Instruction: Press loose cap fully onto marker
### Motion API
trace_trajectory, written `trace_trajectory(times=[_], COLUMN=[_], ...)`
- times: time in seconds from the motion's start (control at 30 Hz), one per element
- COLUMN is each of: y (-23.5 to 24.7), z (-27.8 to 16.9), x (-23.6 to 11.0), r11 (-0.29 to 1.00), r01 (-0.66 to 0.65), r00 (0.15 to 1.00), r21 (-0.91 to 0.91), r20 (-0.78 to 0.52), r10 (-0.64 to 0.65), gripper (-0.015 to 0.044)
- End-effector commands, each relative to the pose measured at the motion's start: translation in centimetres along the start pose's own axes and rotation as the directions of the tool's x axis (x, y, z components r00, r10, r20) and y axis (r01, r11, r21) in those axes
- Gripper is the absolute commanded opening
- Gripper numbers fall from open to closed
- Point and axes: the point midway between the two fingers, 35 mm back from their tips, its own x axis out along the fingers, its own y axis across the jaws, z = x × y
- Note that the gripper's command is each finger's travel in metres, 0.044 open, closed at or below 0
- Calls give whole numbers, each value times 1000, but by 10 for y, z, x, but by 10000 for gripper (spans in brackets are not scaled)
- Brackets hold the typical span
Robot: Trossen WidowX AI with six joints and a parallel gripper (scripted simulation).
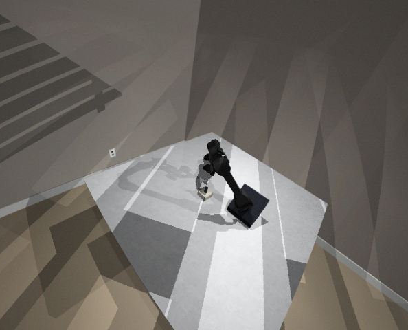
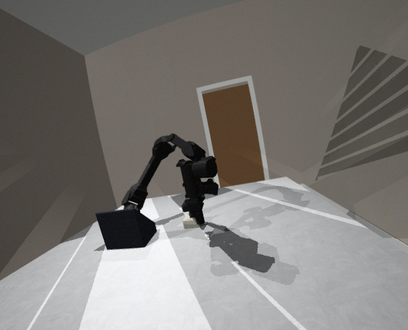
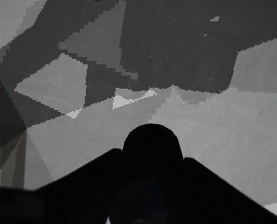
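I have the arm (image 2: 150,166) arched up from its dark base (image 2: 124,227) and folded over so the claw (image 2: 196,217) points straight down at the worktop (image 2: 303,256). The claw is closed tight on the cap (image 3: 152,145): in the wrist view its two dark fingers press in from either side against a rounded black shape, and that shape fills the gap between them. The fingers stand only part-way shut because the cap holds them apart.

In the exterior view the claw's tip is off to one side of the pale holder block (image 2: 189,222), in front of it and not yet at it. The block rests on the worktop just beside the base, on the side towards the door (image 2: 232,135). From the top view I see the same pale block (image 1: 205,194) beside the claw, with the claw (image 1: 203,184) hanging off its far side.

The marker itself I cannot pick out in any view. It is probably hidden behind the claw and the cap, but the dark shapes merge together, so I cannot say whether the cap is already on it.

The arm's shadow (image 2: 243,251) falls across the worktop on the near side of the block.
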Motion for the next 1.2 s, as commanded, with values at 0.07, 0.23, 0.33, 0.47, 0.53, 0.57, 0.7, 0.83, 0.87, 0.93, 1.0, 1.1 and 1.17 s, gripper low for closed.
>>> trace_trajectory(times=[0.07,0.23,0.33,0.47,0.53,0.57,0.7,0.83,0.87,0.93,1.0,1.1,1.17], y=[19,34,42,54,60,62,73,84,87,92,97,105,110], z=[-4,-8,-10,-14,-16,-17,-22,-27,-28,-31,-33,-38,-41], x=[-8,-13,-16,-20,-22,-23,-26,-29,-30,-31,-32,-34,-35], r11=[1000,1000,1000,1000,1000,1000,1000,1000,1000,1000,1000,1000,1000], r01=[-1,-1,-1,-1,-1,-1,-2,-2,-2,-3,-3,-4,-4], r00=[1000,1000,1000,1000,1000,1000,1000,1000,1000,1000,1000,1000,1000], r21=[5,6,6,6,6,6,7,7,7,7,7,7,8], r20=[-1,-1,-1,-2,-2,-2,-2,-2,-2,-3,-3,-3,-3], r10=[1,1,1,1,1,1,2,2,2,3,3,4,4], gripper=[0,0,0,0,0,0,0,0,0,0,0,0,0])
